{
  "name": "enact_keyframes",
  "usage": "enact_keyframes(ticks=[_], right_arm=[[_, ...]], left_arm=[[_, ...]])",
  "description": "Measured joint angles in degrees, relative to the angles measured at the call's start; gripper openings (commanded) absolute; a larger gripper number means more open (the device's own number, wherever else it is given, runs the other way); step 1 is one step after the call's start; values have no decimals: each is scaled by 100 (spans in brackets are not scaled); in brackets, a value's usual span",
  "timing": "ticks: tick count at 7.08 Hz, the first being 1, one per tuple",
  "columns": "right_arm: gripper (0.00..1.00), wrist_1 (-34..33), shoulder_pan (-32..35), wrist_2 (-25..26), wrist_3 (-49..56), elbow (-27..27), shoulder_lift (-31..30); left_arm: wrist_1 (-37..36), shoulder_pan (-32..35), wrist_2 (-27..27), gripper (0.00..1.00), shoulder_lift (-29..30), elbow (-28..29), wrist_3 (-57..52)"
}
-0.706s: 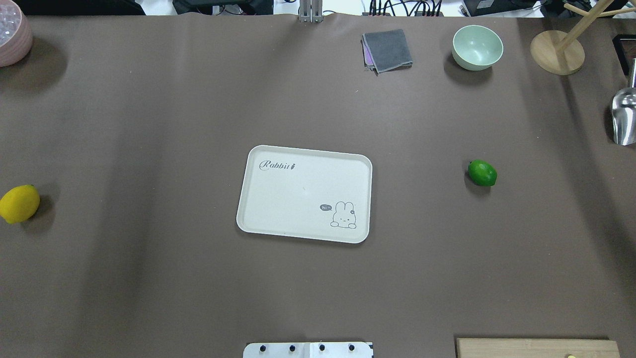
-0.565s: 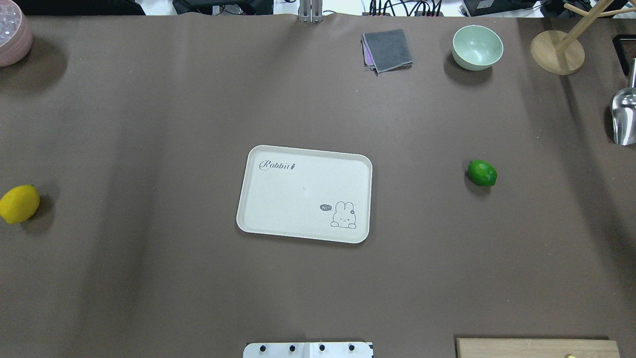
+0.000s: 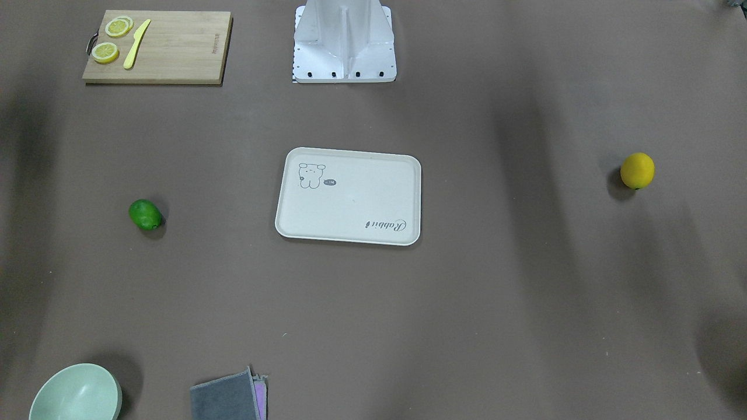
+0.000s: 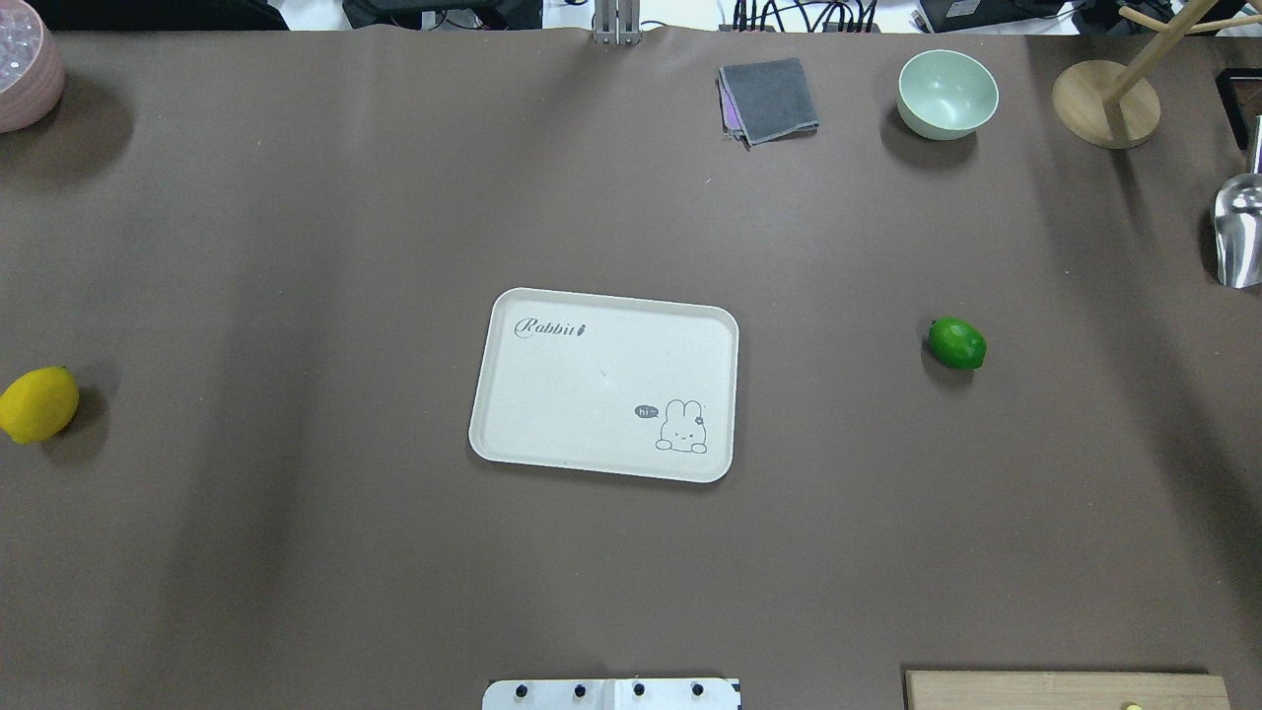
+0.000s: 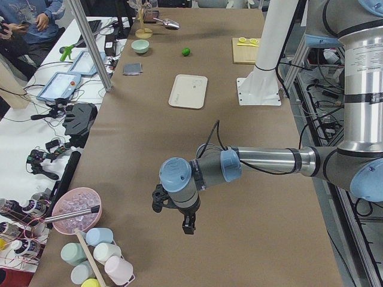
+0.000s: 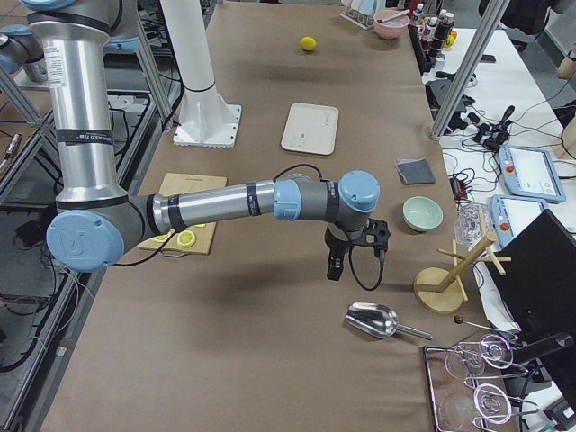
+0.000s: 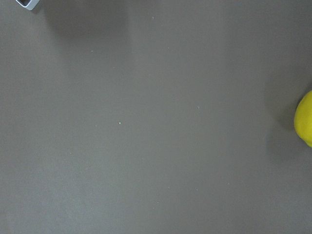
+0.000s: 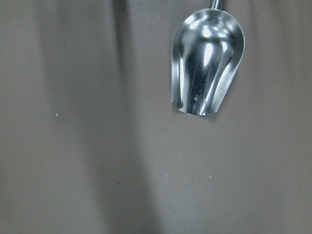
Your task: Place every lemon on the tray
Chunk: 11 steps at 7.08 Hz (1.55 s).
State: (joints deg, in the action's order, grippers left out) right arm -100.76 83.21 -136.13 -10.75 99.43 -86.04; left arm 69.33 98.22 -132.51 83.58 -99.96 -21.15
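The cream tray (image 4: pixel 592 394) lies empty at the table's middle; it also shows in the front view (image 3: pixel 350 204). The yellow lemon (image 4: pixel 37 404) lies at the far left edge of the overhead view and at the right edge of the left wrist view (image 7: pixel 304 124). The green lemon (image 4: pixel 956 343) lies right of the tray. My left gripper (image 5: pixel 173 215) shows only in the exterior left view, above bare table. My right gripper (image 6: pixel 355 252) shows only in the exterior right view, near the metal scoop (image 8: pixel 207 68). I cannot tell whether either is open or shut.
A wooden cutting board (image 3: pixel 157 46) with lemon slices and a yellow knife lies by the robot base (image 3: pixel 344 41). A green bowl (image 4: pixel 946 94), a grey cloth (image 4: pixel 769 99) and a wooden stand (image 4: pixel 1104 104) stand at the far edge. A pink bowl (image 4: pixel 25 64) is far left.
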Motion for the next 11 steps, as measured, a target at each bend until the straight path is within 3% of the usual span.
enact_keyframes(ticks=[2, 5, 8, 11], right_arm=[[100, 28, -780, -2, -599, 299, 243], [100, 429, -1586, 61, -755, -2, 818], [100, 760, -2268, 419, -756, -681, 1544], [99, 979, -2811, 535, -730, -1109, 1838]], left_arm=[[-324, 154, 54, 98, 44, -278, 71], [-305, -200, 46, 98, 88, -499, 742], [426, -964, 25, 98, 31, -621, 1908], [1290, -1873, -1, 98, 14, -760, 3426]])
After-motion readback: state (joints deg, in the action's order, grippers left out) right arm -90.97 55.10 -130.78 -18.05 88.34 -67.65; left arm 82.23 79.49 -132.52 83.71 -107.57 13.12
